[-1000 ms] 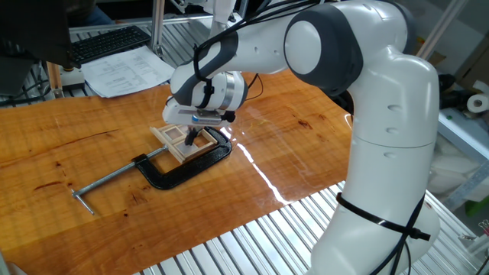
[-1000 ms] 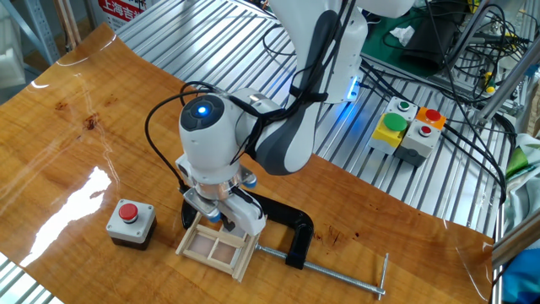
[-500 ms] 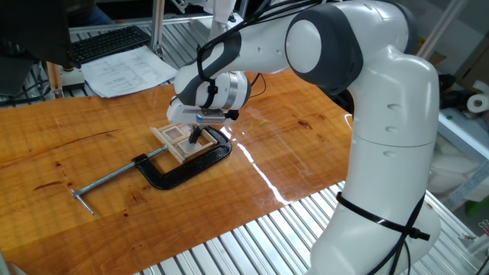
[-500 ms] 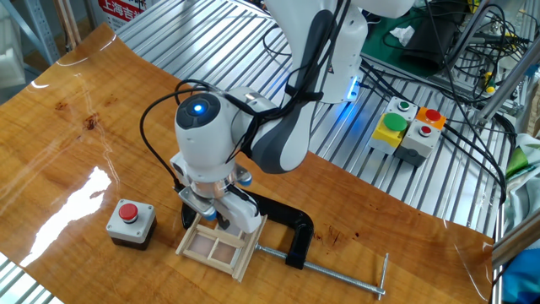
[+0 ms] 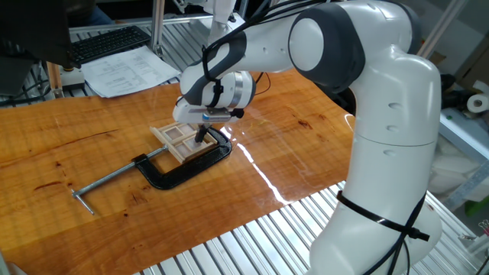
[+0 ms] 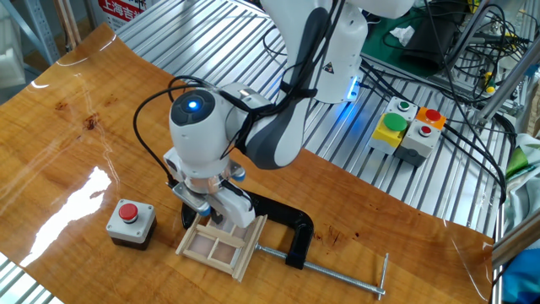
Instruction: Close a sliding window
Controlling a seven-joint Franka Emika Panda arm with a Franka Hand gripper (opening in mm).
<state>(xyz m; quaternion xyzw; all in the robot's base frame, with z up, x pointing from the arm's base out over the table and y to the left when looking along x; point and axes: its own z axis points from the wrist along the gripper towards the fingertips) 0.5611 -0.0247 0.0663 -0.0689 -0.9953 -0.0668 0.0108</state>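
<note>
The sliding window (image 5: 178, 140) is a small pale wooden frame with panes, lying flat on the table and held by the black C-clamp (image 5: 177, 173). In the other fixed view the window (image 6: 219, 248) lies under the arm's wrist. My gripper (image 5: 201, 138) points straight down, with its fingertips together touching the window's right end. In the other fixed view the gripper (image 6: 216, 219) stands at the window's far edge. The fingers look shut and hold nothing. The wrist hides part of the window.
A light grey box with a red button (image 6: 129, 221) sits left of the window. The clamp's long screw rod (image 6: 325, 274) runs right along the table. Papers (image 5: 126, 71) and a keyboard (image 5: 109, 43) lie beyond the far edge. A button box (image 6: 408, 130) stands on the metal bench.
The gripper and wrist have shifted slightly along the window, rightward in one fixed view and leftward in the other. The clamp and outer frame have not moved.
</note>
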